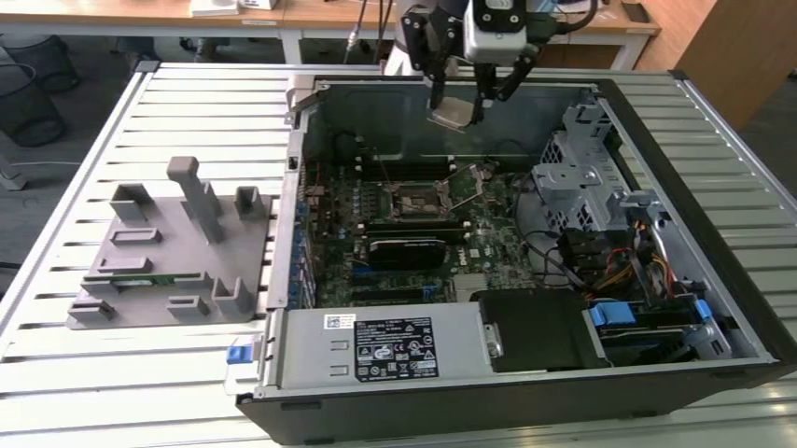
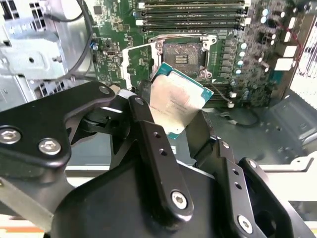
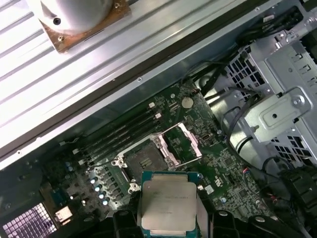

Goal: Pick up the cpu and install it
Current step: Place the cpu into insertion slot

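Gripper [image 1: 464,105] clamped on the cpu [image 1: 451,115]; open socket [image 1: 417,198] well below it.
Likely light, stiff and fragile: opposite edges are the safe hold, as gripped, away from the underside.

No print can be read anywhere. The power supply [image 1: 312,359], at the near side of the open computer case [image 1: 498,403], carries a large black-and-white label [image 1: 396,347] crowded with tiny lines and round marks. A small white sticker [image 1: 339,321] with a blue patch sits just beside it, towards the exterior view's left. Neither can be made out. In both wrist views the cpu [image 2: 176,101] [image 3: 167,204] bears faint engraved lines on its metal top, too faint to read.
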Controlling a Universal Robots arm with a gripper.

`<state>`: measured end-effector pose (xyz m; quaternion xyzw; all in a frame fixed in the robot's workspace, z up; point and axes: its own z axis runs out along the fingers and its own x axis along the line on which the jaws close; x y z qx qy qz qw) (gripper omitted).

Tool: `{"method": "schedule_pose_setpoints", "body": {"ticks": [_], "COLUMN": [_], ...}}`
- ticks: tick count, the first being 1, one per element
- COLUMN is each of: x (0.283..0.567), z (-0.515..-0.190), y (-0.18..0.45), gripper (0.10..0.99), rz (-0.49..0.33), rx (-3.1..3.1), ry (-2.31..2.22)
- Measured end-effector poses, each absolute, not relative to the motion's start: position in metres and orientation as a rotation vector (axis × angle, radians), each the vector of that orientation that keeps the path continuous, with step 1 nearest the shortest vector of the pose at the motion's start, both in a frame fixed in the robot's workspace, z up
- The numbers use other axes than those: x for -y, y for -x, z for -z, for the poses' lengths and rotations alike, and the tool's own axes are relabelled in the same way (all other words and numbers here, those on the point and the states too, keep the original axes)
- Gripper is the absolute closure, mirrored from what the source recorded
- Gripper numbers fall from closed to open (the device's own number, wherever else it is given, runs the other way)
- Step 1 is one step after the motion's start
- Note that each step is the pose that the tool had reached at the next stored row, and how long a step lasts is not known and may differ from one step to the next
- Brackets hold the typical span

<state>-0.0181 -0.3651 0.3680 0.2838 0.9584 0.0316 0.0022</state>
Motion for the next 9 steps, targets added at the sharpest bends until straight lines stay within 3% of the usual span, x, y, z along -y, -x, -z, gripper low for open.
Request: {"method": "schedule_pose_setpoints", "body": {"ticks": [9], "x": [0.3648], "z": [-0.3668], "y": [0.0181], "gripper": [0.557], "rz": [-0.098], "rx": [-2.932], "ry": [-1.100]}}
